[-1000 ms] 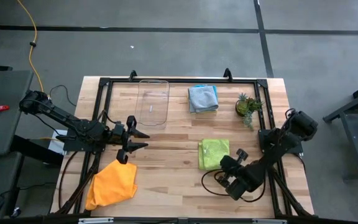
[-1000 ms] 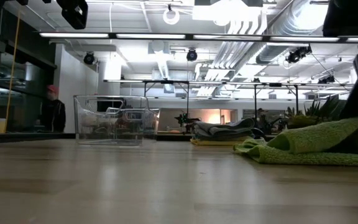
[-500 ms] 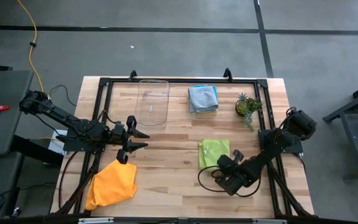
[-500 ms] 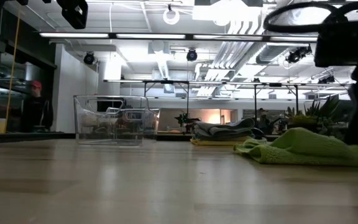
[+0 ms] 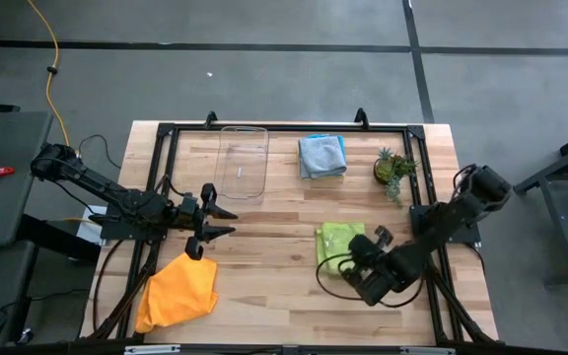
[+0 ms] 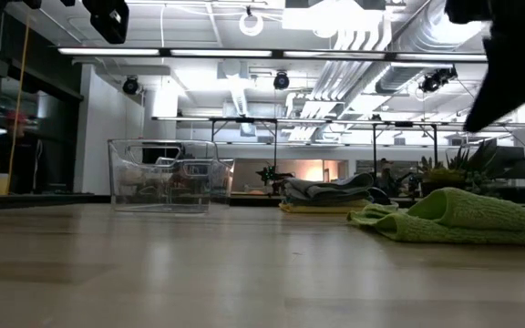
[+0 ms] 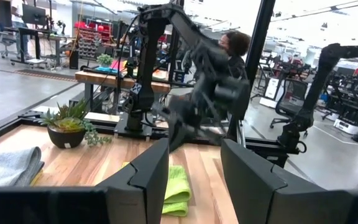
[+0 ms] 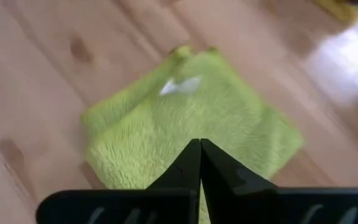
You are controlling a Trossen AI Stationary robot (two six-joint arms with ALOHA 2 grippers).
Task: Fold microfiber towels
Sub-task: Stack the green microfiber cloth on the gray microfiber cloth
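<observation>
1. Right gripper (image 5: 358, 258): fingers pressed together, nothing pinched; over the last second it was shifted across the lime green towel (image 5: 337, 242), first toward the table's (image 5: 274, 286) near side, then back over the towel's right part; it was last found raised above the cloth.
2. Lime green towel: lying just ahead of and beneath the closed right fingers (image 8: 199, 163), folded small; in the low view its raised hump was seen to settle flatter; this fold was judged finished or close to it.
3. Left gripper (image 5: 227, 220): fingers spread, empty, unmoved throughout; held above bare wood.
4. Orange towel (image 5: 177, 291): crumpled, just behind and below the left fingers toward the near table corner, wholly on the table; judged next for folding.
5. Grey towel (image 5: 321, 155): folded, stacked on a yellow one, well beyond both grippers.
6. Room: bare wood lay open between the two sets of fingers; clear tray (image 5: 242, 163) and potted plant (image 5: 393, 168) stood well apart at the far side.
</observation>
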